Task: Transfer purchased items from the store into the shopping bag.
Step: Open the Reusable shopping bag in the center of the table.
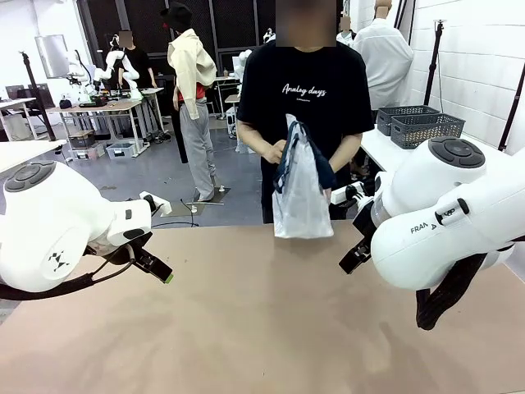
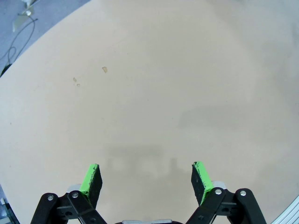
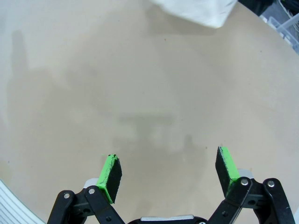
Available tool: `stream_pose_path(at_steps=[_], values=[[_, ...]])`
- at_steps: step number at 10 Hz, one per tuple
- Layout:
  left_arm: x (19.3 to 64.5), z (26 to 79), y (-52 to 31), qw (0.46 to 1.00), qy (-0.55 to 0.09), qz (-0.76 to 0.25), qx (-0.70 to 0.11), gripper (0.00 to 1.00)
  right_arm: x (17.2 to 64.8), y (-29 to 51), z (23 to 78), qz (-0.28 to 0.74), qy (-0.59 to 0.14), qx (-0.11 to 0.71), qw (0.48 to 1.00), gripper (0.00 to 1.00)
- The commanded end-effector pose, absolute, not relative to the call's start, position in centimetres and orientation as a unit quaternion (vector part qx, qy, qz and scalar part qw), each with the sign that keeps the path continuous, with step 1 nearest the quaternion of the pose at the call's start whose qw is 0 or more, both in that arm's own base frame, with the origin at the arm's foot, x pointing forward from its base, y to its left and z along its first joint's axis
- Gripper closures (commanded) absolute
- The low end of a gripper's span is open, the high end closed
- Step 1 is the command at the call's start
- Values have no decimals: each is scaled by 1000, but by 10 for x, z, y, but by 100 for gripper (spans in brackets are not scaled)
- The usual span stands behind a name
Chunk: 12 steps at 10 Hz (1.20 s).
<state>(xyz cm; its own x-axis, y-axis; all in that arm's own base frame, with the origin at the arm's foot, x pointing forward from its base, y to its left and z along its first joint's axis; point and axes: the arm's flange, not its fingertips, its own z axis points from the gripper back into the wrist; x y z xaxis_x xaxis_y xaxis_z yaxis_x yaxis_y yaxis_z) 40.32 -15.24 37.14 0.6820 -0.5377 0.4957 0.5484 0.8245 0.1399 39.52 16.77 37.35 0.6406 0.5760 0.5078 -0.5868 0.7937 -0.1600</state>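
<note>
The shopping bag [image 1: 300, 197] hangs at the far edge of the counter [image 1: 262, 328], ahead of both sets of jaws and between them, nearer the right jaws than the left jaws. The person [image 1: 305, 90] stands behind it, and the person's hand [image 1: 273, 151] is up at its navy handles [image 1: 289, 158]. The bag's bottom sits at or just over the counter edge; we cannot tell whether it touches. What lies inside the whitish plastic is too dim for us to make out. From the right wrist we see a pale corner of the bag [image 3: 191, 10] well ahead of the right jaws, which stand released, their green pads [image 3: 110, 171] spread wide over bare counter [image 3: 93, 70]. The left jaws are likewise released, pads [image 2: 90, 178] wide apart with nothing between them, hovering above the counter [image 2: 163, 93]; a few small specks [image 2: 104, 69] lie well ahead of them. Beyond the right jaws, well apart from them, two dark grey lattice baskets [image 1: 420, 123] sit on a white side table [image 1: 385, 152].
</note>
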Motion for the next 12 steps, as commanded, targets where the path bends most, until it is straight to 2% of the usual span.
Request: stream_pose_path(at_steps=[1, 12], values=[[404, 371, -151, 917, -267, -295, -10, 0, 395, 168, 374, 321, -277, 10, 906, 0], [404, 371, -151, 917, -267, -295, -10, 0, 395, 168, 374, 321, -277, 10, 906, 0]])
